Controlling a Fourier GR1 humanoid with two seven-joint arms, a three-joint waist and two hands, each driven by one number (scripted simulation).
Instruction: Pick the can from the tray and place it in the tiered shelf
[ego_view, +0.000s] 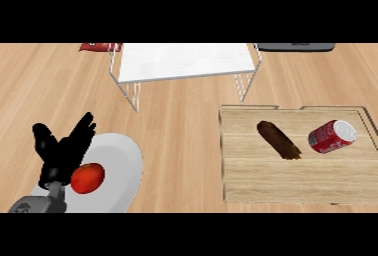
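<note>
A red can (331, 136) with a silver top stands upright at the right of the wooden tray (295, 187). A dark brown oblong item (278, 140) lies slantwise on the tray to the can's left. The tiered shelf (184, 61), white-topped on thin wire legs, stands at the back centre. My left hand (63, 147) shows at the lower left, fingers straight and pointing up, over the edge of a white plate, far from the can. My right hand does not show.
A white plate (122, 170) at the lower left holds a red tomato-like fruit (88, 177). A red object (98, 46) lies at the back left behind the shelf. A dark grey item (295, 46) sits at the back right.
</note>
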